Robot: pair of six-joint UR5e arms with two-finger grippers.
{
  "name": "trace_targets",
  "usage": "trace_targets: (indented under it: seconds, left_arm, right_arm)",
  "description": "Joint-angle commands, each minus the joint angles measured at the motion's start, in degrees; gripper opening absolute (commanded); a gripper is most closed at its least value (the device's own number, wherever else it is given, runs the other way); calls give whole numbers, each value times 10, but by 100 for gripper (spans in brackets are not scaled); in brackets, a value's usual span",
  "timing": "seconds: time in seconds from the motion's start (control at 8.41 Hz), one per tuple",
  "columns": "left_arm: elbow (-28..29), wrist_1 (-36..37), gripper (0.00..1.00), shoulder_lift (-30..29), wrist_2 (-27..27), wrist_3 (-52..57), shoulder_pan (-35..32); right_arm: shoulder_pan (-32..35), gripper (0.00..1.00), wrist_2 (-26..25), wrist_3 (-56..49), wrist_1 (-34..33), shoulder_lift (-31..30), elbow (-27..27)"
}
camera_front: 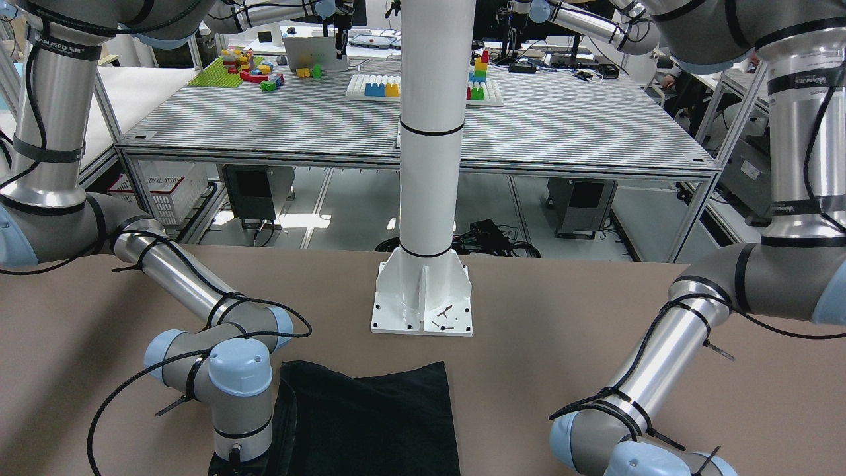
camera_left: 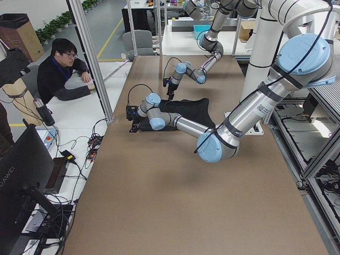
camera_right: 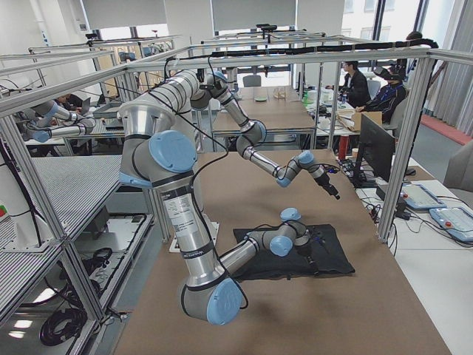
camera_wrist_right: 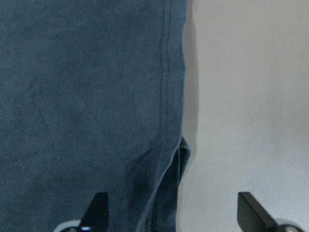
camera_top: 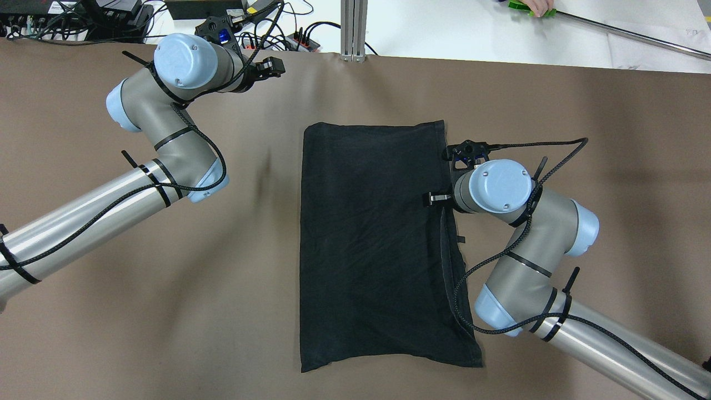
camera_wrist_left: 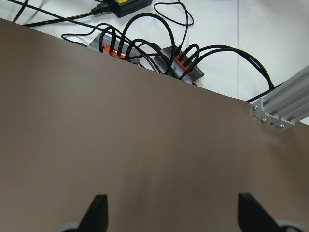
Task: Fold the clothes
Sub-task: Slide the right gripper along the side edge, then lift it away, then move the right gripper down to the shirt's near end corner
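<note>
Straddling the garment [camera_wrist_right: 87, 96] edge, right hand [camera_wrist_right: 172, 209] spread.

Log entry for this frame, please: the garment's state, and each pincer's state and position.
Garment: black garment lying flat on the brown table, roughly rectangular, with layers showing along its right edge.
Left arm: left pincer open, over bare table near the far edge, away from the garment.
Right arm: right pincer open, straddling the garment's right edge; contact cannot be told.
Held: nothing.

Silver arms [camera_top: 72, 216], pale-blue joint caps [camera_top: 502, 186], black cables [camera_top: 533, 145], perhaps zip-tied.
</note>
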Motion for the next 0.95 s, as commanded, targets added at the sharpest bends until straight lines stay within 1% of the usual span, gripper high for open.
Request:
trace_targets:
  seconds: [0.0, 0.12, 0.24, 0.36, 0.48, 0.59, 0.71, 0.83]
  left_arm:
    - [0, 0, 95, 1, 0, 0, 0]
    - [0, 0, 95, 0, 0, 0, 0]
    - [0, 0, 95, 0, 1, 1, 1]
    - [0, 0, 95, 2, 1, 1, 0]
    - [0, 0, 95, 2, 2, 1, 0]
    - [0, 0, 95, 2, 2, 1, 0]
    - [0, 0, 95, 2, 2, 1, 0]
    - [0, 0, 95, 2, 3, 2, 0]
  right_arm:
    - [-21, 94, -17, 19, -1, -10, 3]
    - [-21, 94, -13, 13, 1, -23, 9]
    - [-15, 94, -3, -7, 1, -51, 36]
    - [8, 94, 5, -70, 7, -89, 61]
    - [25, 94, 11, -97, 7, -114, 75]
    - [29, 94, 22, -95, 14, -121, 83]
    - [39, 94, 55, -84, 11, -116, 108]
    - [44, 94, 97, -29, 18, -105, 119]
